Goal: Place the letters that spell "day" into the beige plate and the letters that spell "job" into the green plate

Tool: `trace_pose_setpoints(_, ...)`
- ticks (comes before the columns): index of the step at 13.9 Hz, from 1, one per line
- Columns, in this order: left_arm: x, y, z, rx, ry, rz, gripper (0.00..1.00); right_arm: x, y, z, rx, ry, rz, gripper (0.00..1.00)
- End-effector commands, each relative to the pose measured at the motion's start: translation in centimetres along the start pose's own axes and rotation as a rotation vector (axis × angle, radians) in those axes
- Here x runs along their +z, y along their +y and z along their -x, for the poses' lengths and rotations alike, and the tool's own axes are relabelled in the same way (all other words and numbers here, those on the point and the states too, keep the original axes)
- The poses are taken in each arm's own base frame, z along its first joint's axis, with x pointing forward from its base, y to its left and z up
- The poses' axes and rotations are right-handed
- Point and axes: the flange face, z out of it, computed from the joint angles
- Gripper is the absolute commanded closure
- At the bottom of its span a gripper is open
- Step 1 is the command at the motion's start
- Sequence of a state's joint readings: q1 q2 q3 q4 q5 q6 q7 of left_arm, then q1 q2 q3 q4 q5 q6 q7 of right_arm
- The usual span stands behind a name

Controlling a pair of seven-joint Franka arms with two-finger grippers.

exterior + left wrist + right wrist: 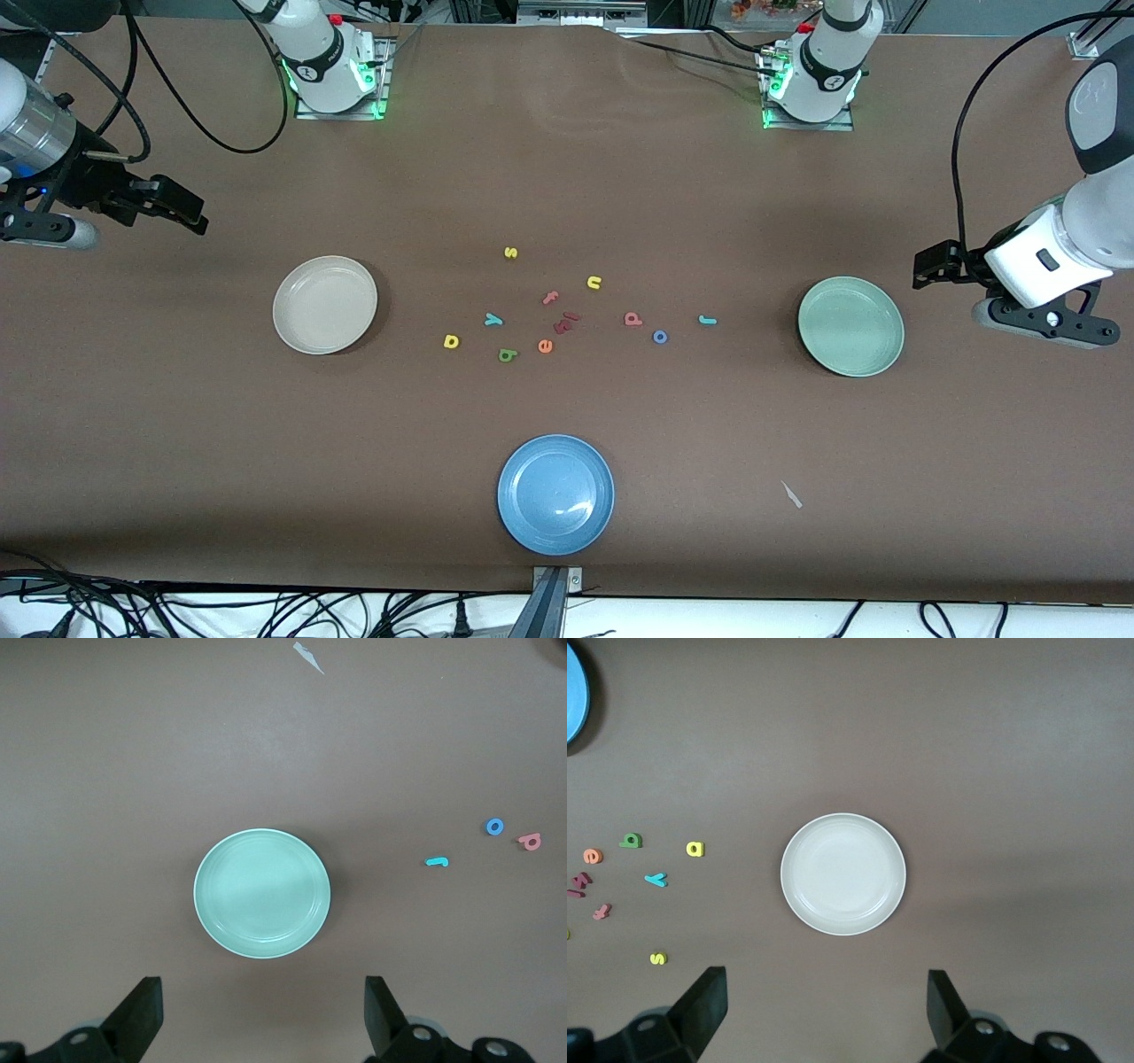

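The beige plate [325,304] [842,873] lies empty toward the right arm's end, the green plate [850,326] [262,893] empty toward the left arm's end. Between them lie the yellow a [451,341] [695,849], teal y [493,320] [656,878] and green b [507,355] [631,841], then the salmon d [633,318] [531,842], blue o [660,337] [494,826] and teal j [707,320] [436,862]. My right gripper [197,217] [824,1005] hangs open beside the beige plate. My left gripper [926,266] [261,1010] hangs open beside the green plate. Neither holds anything.
A blue plate [555,494] sits near the table's front edge. Among the letters lie a yellow s [510,252], yellow u [594,283], pink f [551,298], orange e [545,346] and dark red pieces [567,322]. A pale scrap [791,494] lies nearer the front camera than the green plate.
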State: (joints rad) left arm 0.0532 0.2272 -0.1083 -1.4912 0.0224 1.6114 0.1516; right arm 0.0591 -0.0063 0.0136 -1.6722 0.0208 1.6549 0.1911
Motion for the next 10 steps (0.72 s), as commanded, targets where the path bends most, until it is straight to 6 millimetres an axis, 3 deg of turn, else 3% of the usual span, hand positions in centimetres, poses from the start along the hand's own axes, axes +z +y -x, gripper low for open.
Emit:
trace_pose_setpoints(1,-0.37,0.05,0.07,0.021,0.005,0.032,0.00,-0.12,-0.01,0.12,-0.012,0.005,0.011,0.00)
trace_pose_setpoints(10,-0.55,-0.68,0.07,0.010,0.013,0.025,0.00,-0.18,-0.07,0.14,-0.027,0.007,0.022,0.00)
